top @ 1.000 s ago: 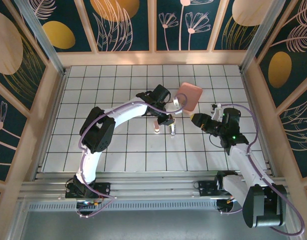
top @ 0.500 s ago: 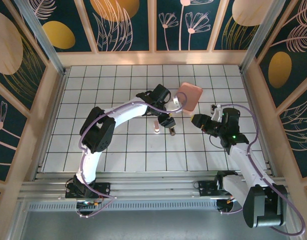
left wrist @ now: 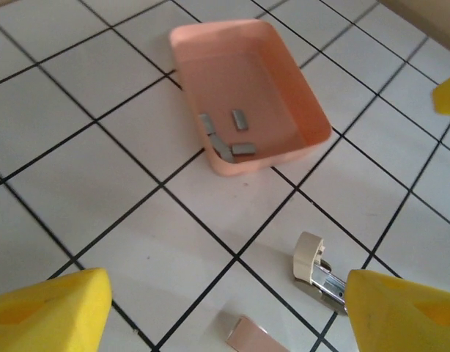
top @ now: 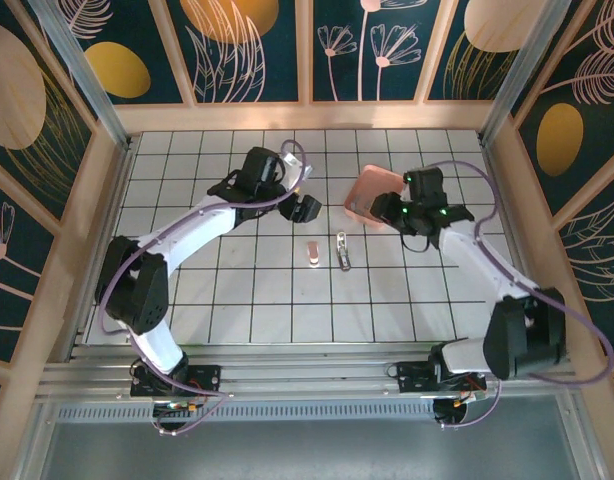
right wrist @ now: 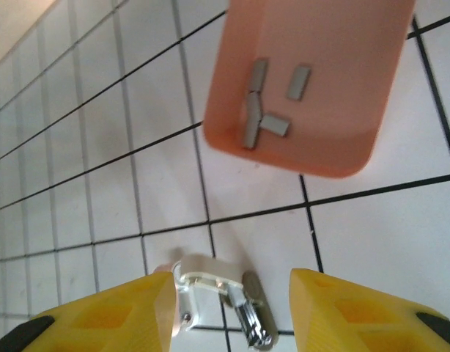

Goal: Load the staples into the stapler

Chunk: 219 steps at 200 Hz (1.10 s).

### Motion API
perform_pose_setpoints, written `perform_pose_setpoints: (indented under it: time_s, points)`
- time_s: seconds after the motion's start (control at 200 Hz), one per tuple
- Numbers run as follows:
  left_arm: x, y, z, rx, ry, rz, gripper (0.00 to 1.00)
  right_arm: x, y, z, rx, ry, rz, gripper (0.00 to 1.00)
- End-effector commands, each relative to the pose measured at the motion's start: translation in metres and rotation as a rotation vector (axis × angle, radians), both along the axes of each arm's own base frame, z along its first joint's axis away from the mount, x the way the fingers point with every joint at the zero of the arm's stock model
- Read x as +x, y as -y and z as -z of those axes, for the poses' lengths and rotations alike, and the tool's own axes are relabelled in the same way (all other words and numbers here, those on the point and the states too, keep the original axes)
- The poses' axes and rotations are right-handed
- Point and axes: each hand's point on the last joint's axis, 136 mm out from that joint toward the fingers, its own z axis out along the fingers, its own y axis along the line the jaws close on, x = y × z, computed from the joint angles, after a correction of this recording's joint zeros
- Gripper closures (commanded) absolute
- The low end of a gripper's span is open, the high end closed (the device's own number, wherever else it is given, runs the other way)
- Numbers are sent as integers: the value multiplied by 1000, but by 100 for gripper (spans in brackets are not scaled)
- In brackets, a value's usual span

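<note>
the stapler [top: 343,251] lies flat on the tiled surface [top: 257,300] between our arms. its long axis runs near to far, with the white-capped end toward the pink tray [top: 372,185]. a small pink piece [top: 312,253] lies parallel just to its left, not touching. the staples [left wrist: 223,149], four short grey strips pointing different ways, lie in the tray. our left gripper [top: 305,208] hangs spread wide and our right gripper [top: 387,212] partly open, both holding nothing, the right at the tray's near edge.
</note>
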Motion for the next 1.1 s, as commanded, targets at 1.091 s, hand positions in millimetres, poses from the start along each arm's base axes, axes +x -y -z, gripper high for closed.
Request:
perform_pose_setpoints:
  time_s: [1.091]
  points:
    - [73, -75, 50, 187, -149, -393, 14, 137, 0, 118, -201, -452, 248, 62]
